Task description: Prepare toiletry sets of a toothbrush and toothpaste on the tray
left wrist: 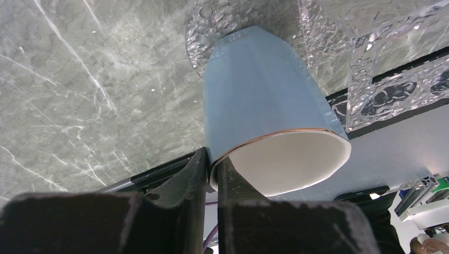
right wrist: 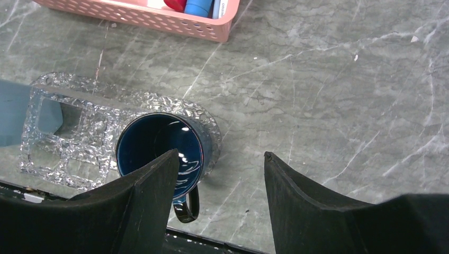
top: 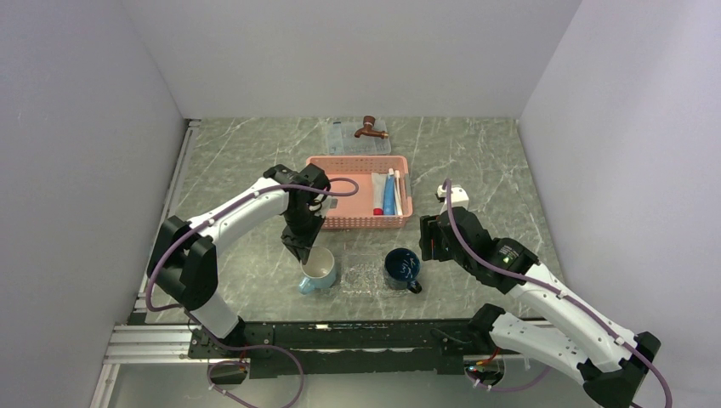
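The clear tray [top: 364, 275] lies near the front edge, also in the left wrist view [left wrist: 370, 79] and the right wrist view [right wrist: 69, 153]. A light-blue cup [top: 319, 272] [left wrist: 254, 90] has its base at the tray's left end. My left gripper [top: 303, 251] [left wrist: 212, 159] is shut on its rim, one finger inside and one outside. A dark blue mug [top: 401, 267] [right wrist: 156, 148] stands on the tray's right end. My right gripper [top: 432, 240] [right wrist: 221, 154] hangs open just right of the mug, holding nothing. A blue toothpaste [top: 388, 195] [right wrist: 200, 6] and a pale toothbrush [top: 397, 192] lie in the pink basket [top: 357, 223].
The pink basket [right wrist: 159, 21] sits behind the tray and also holds a grey tube with a red cap [top: 377, 210]. A larger clear tray [top: 344, 140] with a brown tap [top: 371, 129] is at the back. The table's front edge and rail run just below the cups.
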